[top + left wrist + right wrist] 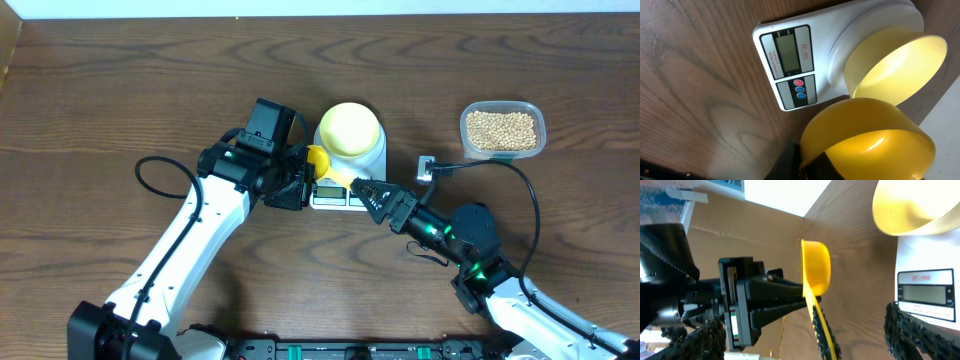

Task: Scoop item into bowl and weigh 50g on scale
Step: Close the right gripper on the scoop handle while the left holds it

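Small tan beans [502,128] fill a clear plastic tub [542,142] at the far right of a dark wooden table [120,80], well apart from everything else. None have been moved: the pale yellow bowl [349,128] sits empty on the platform of the white digital scale [328,194] at the table's centre. No digits can be read on the display.

Just left of the bowl, a bright yellow scoop [318,158], also empty, is clamped in the closed left gripper [300,175]. The right gripper [368,192] has its jaws spread wide in front of the scale. The right wrist view shows the scoop's handle running between its fingers, untouched. This looks like a handover.

Risks, as a judgement:
- If the left jaws let go before the right ones close, the scoop would drop onto the scale or table.
- The right fingers are well above the scale, but dipping low there could nudge the scale, slide the bowl off centre, or press a button.
- Both arms crowd the same spot and could collide.
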Tool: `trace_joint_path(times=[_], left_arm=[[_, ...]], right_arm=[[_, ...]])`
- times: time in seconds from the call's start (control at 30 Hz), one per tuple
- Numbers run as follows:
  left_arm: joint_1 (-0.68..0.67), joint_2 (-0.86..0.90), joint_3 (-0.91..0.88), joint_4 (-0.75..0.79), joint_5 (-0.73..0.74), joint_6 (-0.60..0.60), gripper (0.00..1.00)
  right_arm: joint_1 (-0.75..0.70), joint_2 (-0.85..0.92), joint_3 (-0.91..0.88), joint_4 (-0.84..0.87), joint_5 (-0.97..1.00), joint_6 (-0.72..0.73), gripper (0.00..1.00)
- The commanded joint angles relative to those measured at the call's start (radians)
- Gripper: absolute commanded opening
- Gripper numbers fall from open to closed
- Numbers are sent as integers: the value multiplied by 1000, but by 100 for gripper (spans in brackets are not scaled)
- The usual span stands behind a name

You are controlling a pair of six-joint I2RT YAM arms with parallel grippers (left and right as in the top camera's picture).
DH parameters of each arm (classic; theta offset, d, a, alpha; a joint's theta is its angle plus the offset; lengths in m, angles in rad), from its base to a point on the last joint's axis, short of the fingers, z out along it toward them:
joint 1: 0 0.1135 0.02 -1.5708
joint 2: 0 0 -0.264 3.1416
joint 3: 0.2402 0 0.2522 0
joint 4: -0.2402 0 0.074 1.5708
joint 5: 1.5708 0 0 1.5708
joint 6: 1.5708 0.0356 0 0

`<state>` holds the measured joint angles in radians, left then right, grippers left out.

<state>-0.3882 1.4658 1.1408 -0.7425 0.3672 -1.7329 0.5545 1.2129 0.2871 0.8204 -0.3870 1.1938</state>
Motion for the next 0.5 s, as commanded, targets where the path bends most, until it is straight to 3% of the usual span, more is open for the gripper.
trace_joint_path(times=[0.0, 0.47], left_arm=[[-8, -13, 2, 0, -13, -33, 8], [-70, -13, 2, 0, -13, -106, 8]], right_arm=[[18, 5, 25, -2, 46, -24, 98], [56, 5, 25, -14, 146, -24, 94]])
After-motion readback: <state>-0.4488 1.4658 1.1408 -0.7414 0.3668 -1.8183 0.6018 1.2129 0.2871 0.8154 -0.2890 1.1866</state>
